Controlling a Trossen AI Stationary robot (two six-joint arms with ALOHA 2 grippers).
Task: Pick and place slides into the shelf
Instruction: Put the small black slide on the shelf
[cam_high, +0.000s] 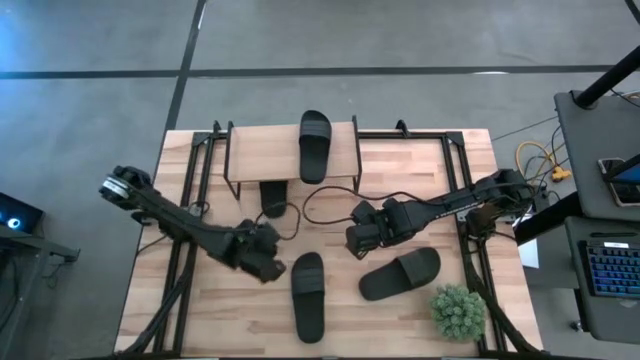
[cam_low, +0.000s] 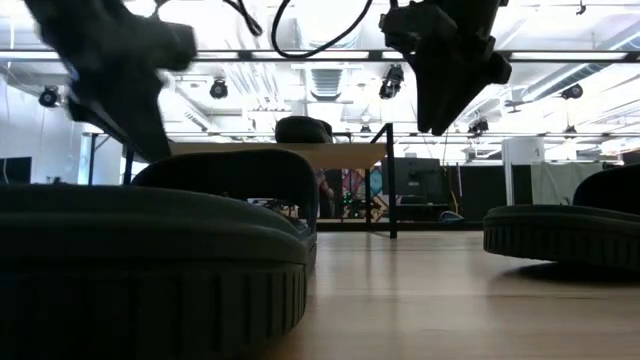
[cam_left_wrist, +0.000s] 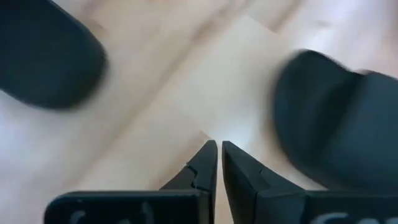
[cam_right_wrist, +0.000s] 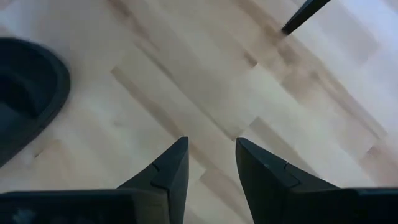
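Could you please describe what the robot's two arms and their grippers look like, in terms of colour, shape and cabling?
Both arms are dark, nearly black, built of slim jointed links. The left arm ends in a round metallic joint at its outer end. A thin black cable loops over the table toward the right arm. The left gripper and the right gripper each have two matte black, wedge-shaped jaws that taper to points.

This looks like a robotics lab in a big open industrial hall. Beyond the far edge of the wooden table (cam_low: 470, 300), rows of ceiling strip lights (cam_low: 560, 55) and black spotlights (cam_low: 390, 85) hang over dark partitions. The floor is grey concrete (cam_high: 90, 110) with dark lines, and off the table's right edge a desk holds a keyboard (cam_high: 612, 268) and loose yellow cable (cam_high: 535, 155).
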